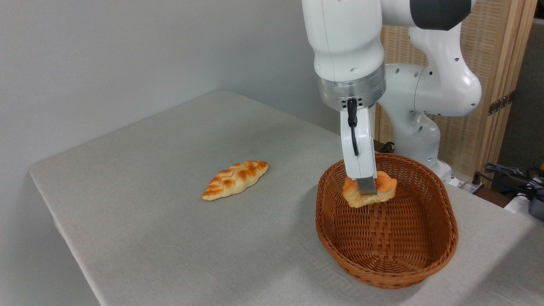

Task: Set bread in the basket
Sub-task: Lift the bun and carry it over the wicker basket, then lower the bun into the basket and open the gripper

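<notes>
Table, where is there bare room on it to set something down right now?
The table is bare left of and in front of the braided loaf, and along the back edge behind it. A bare strip lies between loaf and basket. The basket's side is crowded: the tool holds the bun over it.

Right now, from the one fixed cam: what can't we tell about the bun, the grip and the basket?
- Far finger of the gripper: hidden behind the near finger and the bread.
- Bread's height above the basket floor: one view, no depth cue.
- Basket's near inner wall: hidden by its own rim.
- Arm's upper links: cut off by the top edge.
</notes>
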Tool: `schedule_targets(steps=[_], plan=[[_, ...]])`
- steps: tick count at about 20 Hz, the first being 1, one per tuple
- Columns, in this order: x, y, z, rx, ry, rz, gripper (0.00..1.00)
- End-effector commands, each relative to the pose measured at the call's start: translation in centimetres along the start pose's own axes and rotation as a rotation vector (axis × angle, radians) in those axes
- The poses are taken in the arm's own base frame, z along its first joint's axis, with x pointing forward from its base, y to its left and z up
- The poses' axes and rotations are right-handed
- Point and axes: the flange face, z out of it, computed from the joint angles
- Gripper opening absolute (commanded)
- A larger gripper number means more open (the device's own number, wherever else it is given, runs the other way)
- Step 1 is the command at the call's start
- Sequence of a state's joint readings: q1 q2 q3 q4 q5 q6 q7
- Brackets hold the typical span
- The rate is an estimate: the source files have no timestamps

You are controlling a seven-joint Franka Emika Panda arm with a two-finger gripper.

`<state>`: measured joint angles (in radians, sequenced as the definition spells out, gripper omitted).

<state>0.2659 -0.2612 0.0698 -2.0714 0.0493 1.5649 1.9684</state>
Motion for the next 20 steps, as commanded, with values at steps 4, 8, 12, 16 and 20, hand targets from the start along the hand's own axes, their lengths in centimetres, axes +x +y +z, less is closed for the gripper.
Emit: schedule_targets(steps=[4,8,12,16,20], plan=[[-0.5,-1.8,2.4,0.03,-0.059,0.04,0.28],[-1.3,-1.5,3.0,0.02,-0.08,0.034,0.4],[-1.4,-1.7,3.3,0.013,-0.081,0.035,0.61],[-1.5,-2.2,2.9,0.059,-0.098,0.039,0.84],[-1.4,-2.3,2.8,0.066,-0.101,0.039,0.96]])
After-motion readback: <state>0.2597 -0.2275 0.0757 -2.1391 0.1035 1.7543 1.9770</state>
